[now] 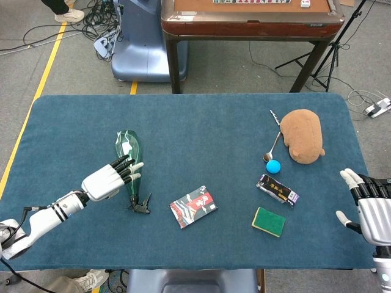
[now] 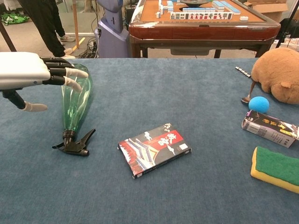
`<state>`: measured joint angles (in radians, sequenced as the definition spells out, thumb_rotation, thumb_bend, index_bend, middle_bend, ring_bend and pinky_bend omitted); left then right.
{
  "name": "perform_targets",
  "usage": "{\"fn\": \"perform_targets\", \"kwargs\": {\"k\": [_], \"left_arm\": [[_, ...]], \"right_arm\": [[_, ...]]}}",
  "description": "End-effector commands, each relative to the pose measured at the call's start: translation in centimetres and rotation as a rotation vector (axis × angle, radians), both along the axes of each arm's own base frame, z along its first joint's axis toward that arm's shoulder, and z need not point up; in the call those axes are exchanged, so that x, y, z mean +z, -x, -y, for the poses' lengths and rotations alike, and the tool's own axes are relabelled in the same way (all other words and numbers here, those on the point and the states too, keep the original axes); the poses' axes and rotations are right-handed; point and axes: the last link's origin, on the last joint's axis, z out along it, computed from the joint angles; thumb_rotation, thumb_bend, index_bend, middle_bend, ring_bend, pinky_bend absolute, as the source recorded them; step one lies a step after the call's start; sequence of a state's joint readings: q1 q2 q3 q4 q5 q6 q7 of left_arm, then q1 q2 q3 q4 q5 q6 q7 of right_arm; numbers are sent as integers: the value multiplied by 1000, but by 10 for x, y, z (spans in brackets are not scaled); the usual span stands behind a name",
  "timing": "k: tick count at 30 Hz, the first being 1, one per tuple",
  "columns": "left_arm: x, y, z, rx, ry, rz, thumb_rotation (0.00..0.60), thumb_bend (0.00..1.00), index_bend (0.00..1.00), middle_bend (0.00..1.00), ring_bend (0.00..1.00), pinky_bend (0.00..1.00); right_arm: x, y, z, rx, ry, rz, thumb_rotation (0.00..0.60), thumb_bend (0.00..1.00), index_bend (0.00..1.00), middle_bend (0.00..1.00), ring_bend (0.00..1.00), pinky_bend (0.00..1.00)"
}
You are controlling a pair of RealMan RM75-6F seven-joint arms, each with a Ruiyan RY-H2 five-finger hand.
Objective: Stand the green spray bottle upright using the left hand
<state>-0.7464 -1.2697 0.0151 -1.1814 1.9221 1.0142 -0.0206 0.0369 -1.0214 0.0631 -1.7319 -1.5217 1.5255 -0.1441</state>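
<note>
While the left hand (image 1: 109,180) hovers unclenched over it, holding nothing, the green spray bottle (image 1: 129,160) lies flat on the table's left side, probably light, slick and crushable, best grasped mid-body.

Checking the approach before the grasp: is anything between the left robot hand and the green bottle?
Nothing visible. The left robot hand hangs open right over the lying bottle, fingers above its body; the card box lies off to the side.
</note>
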Motion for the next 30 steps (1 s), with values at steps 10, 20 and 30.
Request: {"fn": "perform_targets", "kwargs": {"k": [10, 20, 30], "left_arm": [[-27, 5, -18, -6, 6, -113, 600, 361, 166, 0, 0, 0], [-36, 2, -31, 19, -45, -224, 600, 360, 130, 0, 0, 0], [-39, 16, -36, -3, -57, -273, 600, 361, 175, 0, 0, 0]], "right_arm": [[-1, 1, -1, -6, -4, 3, 600, 150, 118, 160, 117, 162], [1, 4, -3, -16, 1, 2, 600, 149, 118, 160, 117, 162], [-1, 6, -1, -21, -6, 2, 600, 150, 118, 160, 117, 162]]}}
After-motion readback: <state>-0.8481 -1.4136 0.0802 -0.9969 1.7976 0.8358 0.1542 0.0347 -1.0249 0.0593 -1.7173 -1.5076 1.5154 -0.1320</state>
